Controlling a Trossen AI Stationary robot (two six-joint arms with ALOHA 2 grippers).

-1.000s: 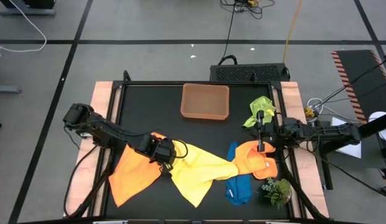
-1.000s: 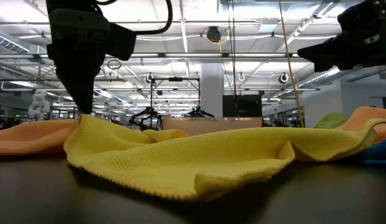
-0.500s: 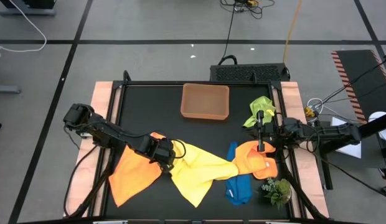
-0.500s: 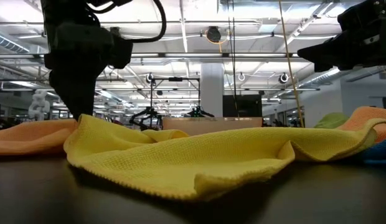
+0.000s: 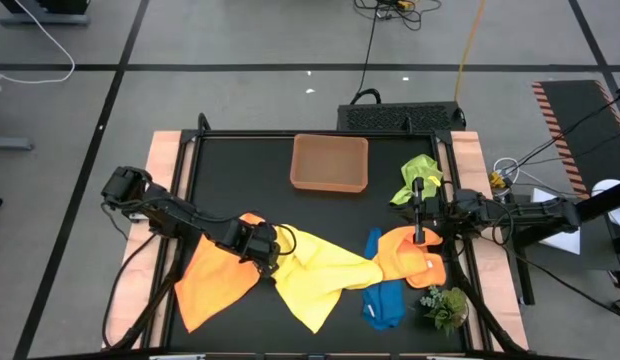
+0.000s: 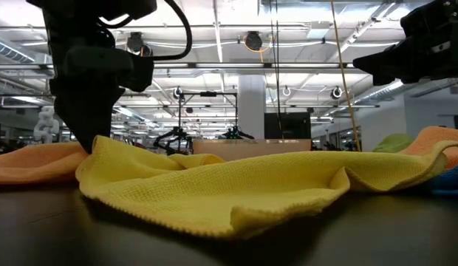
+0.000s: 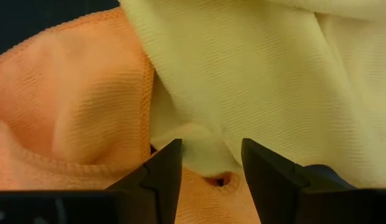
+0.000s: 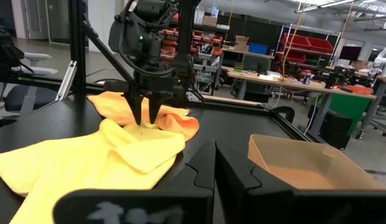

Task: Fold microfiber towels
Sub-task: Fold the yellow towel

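Table: black top. We note the yellow towel sprawled at centre, toward 6 o'clock; an orange towel at its 9 o'clock, edges overlapping. Second orange towel at 3 o'clock of the yellow, touching it, blue towel below, green towel at 1 o'clock. Tray at 12 o'clock. Left gripper over the yellow-orange overlap, fingers parted, released, tips just above cloth. Right gripper over the second orange towel, clenched, empty.
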